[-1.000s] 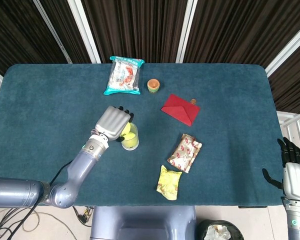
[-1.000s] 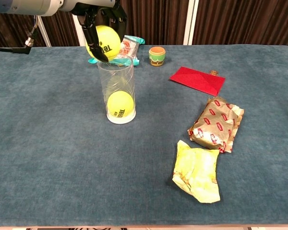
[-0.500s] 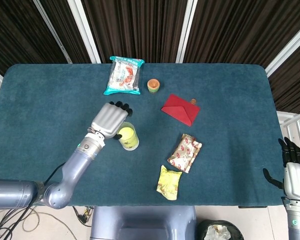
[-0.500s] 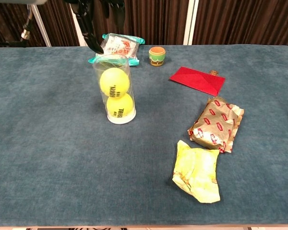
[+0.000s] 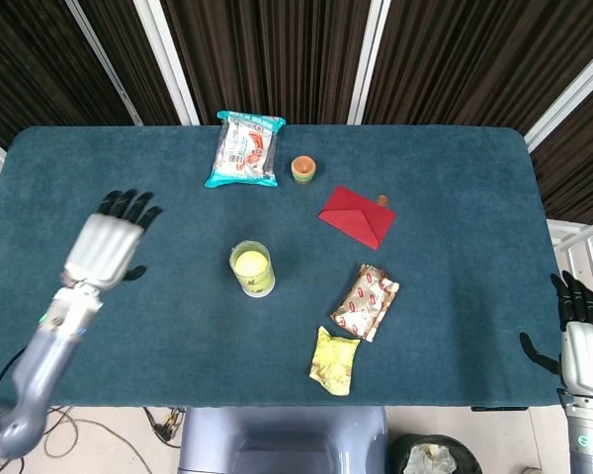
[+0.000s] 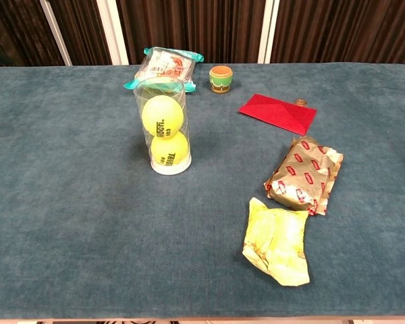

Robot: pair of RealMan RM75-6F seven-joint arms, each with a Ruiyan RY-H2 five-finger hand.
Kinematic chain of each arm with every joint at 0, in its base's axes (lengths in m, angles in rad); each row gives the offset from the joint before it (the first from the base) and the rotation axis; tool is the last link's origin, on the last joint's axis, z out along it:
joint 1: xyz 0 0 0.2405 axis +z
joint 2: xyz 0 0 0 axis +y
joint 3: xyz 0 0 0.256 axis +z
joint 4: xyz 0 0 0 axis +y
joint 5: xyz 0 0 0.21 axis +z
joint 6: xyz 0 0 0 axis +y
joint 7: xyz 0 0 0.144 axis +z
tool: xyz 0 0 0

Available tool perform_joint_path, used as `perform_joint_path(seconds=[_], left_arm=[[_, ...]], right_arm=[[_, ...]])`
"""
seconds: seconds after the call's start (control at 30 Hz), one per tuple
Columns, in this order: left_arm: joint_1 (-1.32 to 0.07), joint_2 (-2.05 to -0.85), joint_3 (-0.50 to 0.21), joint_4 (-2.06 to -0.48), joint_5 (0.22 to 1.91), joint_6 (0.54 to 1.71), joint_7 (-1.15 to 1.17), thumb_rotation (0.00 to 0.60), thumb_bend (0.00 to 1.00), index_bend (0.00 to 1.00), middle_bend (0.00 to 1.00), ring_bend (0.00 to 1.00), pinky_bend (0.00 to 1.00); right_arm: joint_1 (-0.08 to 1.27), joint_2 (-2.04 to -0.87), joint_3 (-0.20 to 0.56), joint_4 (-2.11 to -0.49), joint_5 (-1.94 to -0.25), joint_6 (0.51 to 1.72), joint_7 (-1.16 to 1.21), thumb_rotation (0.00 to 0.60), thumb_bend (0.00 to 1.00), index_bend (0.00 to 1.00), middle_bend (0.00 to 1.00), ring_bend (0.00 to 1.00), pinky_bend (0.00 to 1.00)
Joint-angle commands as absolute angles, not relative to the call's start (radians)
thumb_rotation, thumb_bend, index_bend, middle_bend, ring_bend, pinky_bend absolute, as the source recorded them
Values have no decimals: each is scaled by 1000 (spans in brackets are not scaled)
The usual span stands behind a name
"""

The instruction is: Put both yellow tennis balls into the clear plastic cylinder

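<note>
Cylinder: clear plastic cylinder (image 6: 161, 125), upright on the table (image 6: 67, 202), long axis vertical, mouth up; well to the right of the left hand and far left of the right hand.
Contents: upper tennis ball (image 6: 161, 118) resting on the lower tennis ball (image 6: 169, 149); both inside the tube, stacked one above the other.
Task standing: judged complete; no ball lies loose on the cloth.
Nearer hand: left hand (image 5: 107, 245), level with the cylinder across the table but well apart from it.
Left hand pose: back upward, fingers apart and pointing away from the robot, holding nothing; forearm runs back toward the near-left table edge. Seen in the head view only.
Right hand: right hand (image 5: 579, 338), off the table's near-right corner, fingers level and pointing away from the robot, nothing in it.
Coming move: none needed on the cylinder, by my reading; any retreat of the left hand runs away from the tube, so no risk of tipping it.
Beyond the cylinder from the left hand: snack packet (image 6: 163, 65), small orange cup (image 6: 221, 77), red envelope (image 6: 278, 112).
Nearer the robot, toward the right hand: foil-wrapped pack (image 6: 304, 174), yellow wrapper (image 6: 278, 240).
</note>
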State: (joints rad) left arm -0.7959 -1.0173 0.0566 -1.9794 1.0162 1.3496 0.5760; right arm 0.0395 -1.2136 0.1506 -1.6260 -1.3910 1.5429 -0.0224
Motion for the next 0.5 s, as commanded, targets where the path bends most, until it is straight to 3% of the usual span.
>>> perform_joint_path(seconds=[0.03,0.27,0.5], left_arm=[[-629,-1008,174,-1881,1218,1452,411,600,74,187,60,34,81],[-467,-1060,221,-1736,1390,1538,233,600,45,173,17,0,67],[-403,-1068,198,-1662,1409,1522,155,600,45,156,4,0,61]], right_arm=[[41,-1217,146,-1625,-1404,1547,-26,600,335,0,0,42,87],[42,-1220,137,-1609,-1439,1559,-8,600,335,0,0,42,87],[41,-1219,138,-1608,-1442,1562,0,600,336,0,0,42,87]])
